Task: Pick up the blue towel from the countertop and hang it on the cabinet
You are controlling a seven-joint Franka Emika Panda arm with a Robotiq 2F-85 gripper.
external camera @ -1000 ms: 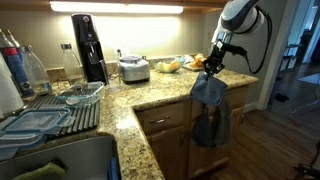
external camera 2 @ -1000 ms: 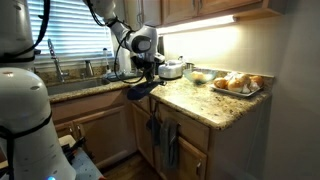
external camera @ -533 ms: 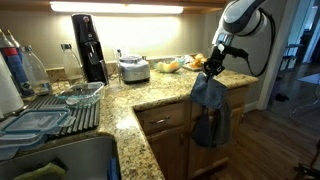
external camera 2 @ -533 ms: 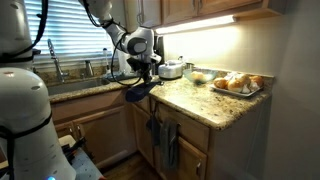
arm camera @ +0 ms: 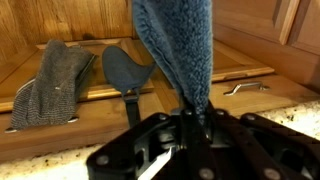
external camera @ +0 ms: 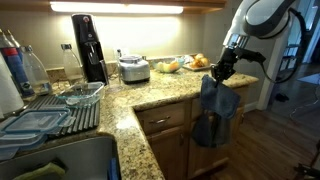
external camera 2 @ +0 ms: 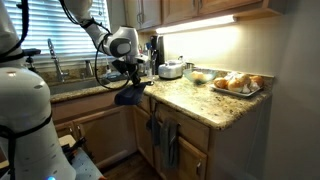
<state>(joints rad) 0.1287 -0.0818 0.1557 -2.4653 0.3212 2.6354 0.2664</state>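
Hand: my gripper (external camera: pixel 218 72) was clenched on the blue towel (external camera: pixel 216 98), pinching its bunched upper end between my fingers.
Towel: it hung straight down from that grip, clear of the countertop (external camera: pixel 160 92), just off the front edge near the outer corner.
Behind it: the cabinet (external camera: pixel 165 135) front, with a darker grey towel (external camera: pixel 208 135) draped there, below the blue one.
Change: half a second before, I held the towel closer in at the edge; I had since carried it outward, away from the countertop.
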